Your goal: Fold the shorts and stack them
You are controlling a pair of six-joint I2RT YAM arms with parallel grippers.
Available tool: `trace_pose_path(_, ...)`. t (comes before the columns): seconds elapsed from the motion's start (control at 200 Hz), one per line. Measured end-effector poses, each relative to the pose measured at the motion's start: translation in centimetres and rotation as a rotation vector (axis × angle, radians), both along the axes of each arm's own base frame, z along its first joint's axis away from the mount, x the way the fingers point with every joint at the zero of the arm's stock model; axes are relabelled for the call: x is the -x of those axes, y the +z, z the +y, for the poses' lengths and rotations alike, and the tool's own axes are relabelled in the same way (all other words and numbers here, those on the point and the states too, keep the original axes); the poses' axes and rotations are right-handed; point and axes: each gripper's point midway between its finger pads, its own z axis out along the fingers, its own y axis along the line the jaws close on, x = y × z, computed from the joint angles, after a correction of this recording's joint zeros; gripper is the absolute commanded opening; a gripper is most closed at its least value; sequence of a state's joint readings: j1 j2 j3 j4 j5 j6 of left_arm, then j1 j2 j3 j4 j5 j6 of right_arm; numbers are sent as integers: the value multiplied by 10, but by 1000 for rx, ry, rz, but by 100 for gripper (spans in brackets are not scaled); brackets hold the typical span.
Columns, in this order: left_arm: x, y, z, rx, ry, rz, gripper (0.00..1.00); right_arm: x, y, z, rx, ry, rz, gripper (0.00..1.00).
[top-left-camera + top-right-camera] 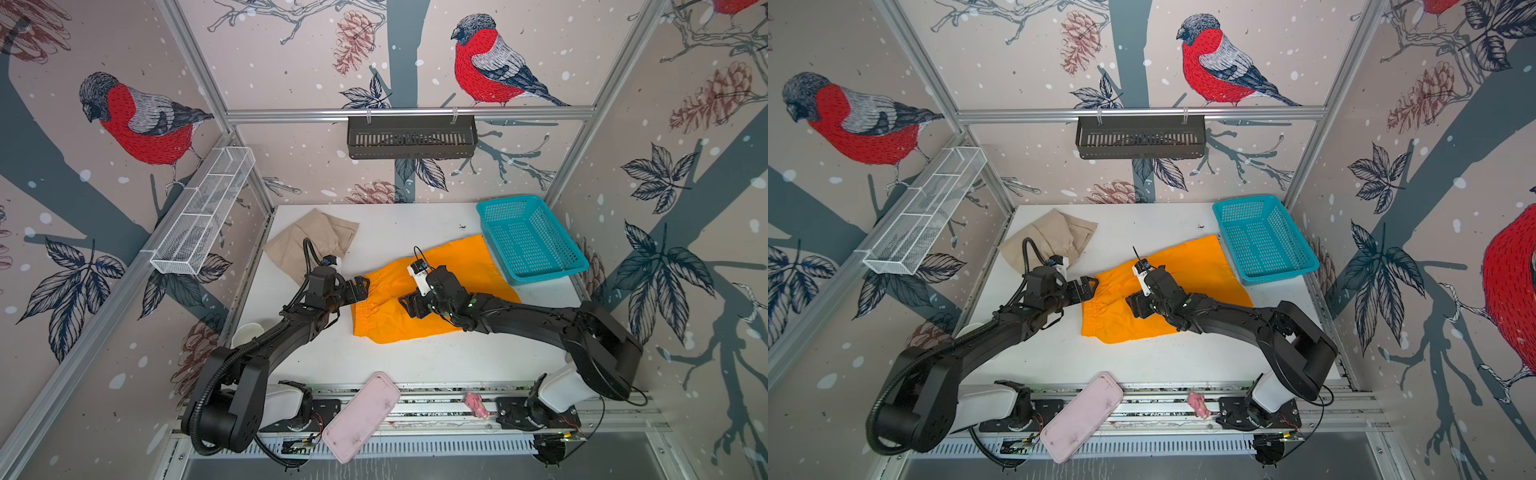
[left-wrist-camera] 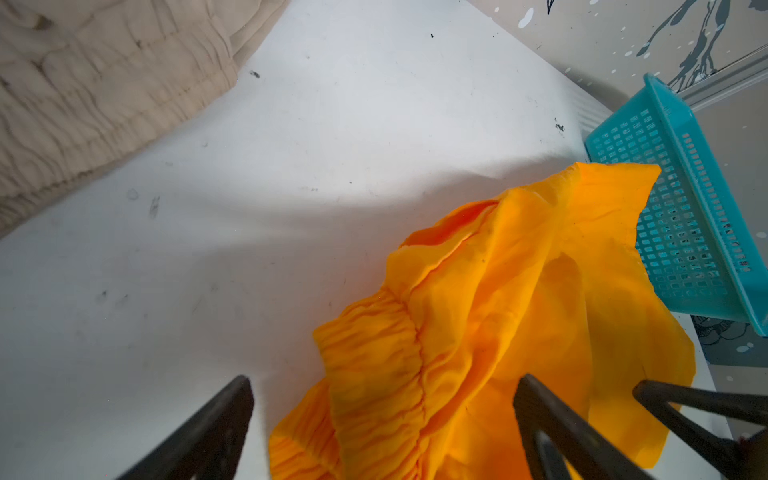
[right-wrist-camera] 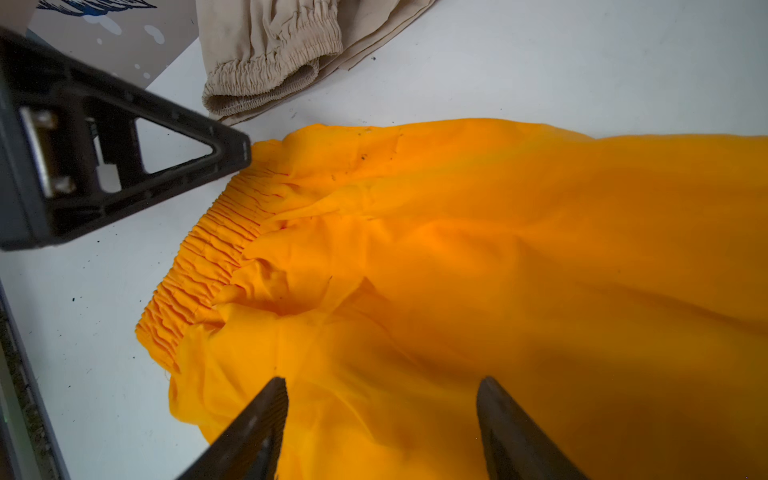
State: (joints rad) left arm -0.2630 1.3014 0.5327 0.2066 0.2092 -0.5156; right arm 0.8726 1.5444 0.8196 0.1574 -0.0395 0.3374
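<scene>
The orange shorts (image 1: 457, 262) (image 1: 1187, 266) lie spread across the middle of the white table. Their gathered waistband points toward the left arm and their leg end reaches the teal basket. My left gripper (image 1: 363, 289) (image 2: 384, 380) is open at the waistband's far corner, and rumpled waistband cloth (image 2: 374, 374) lies loose between its fingers. My right gripper (image 1: 405, 305) (image 3: 382, 382) is open just above the orange cloth (image 3: 457, 249) near the waistband, gripping nothing. The beige shorts (image 1: 311, 241) (image 3: 270, 54) lie folded at the back left, behind the left wrist.
The teal mesh basket (image 1: 548, 272) (image 2: 681, 232) stands at the back right, touching the orange leg end. A pink tray (image 1: 361, 415) and a small pink object (image 1: 476, 405) rest on the front rail. A white cup (image 1: 247, 332) sits by the left arm.
</scene>
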Motion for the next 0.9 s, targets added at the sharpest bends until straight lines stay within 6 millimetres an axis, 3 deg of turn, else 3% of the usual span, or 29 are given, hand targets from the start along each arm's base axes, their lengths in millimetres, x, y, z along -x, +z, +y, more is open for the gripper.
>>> trace_pose_path(0.12,-6,-14,-4,-11,-28,41,96,2,2,-8,-11,-3,3,74)
trace_pose_path(0.22,-9,-22,-17,10,-101,69,85,-3,8,-18,-28,-25,-7,74)
trace_pose_path(0.255,-9,-24,-21,23,-122,79,77,-5,9,-22,-33,-34,-10,74)
trace_pose_path(0.415,-12,-23,-32,51,-178,89,24,-10,13,-40,-55,-71,-19,73)
trace_pose_path(0.49,-13,-17,-35,56,-196,77,6,-11,9,-49,-55,-89,-12,72)
trace_pose_path(0.74,-10,6,-36,55,-198,110,0,-36,-1,-77,-35,-200,13,64)
trace_pose_path(0.9,19,-1,-43,79,-200,213,0,-48,-12,-87,8,-252,27,64)
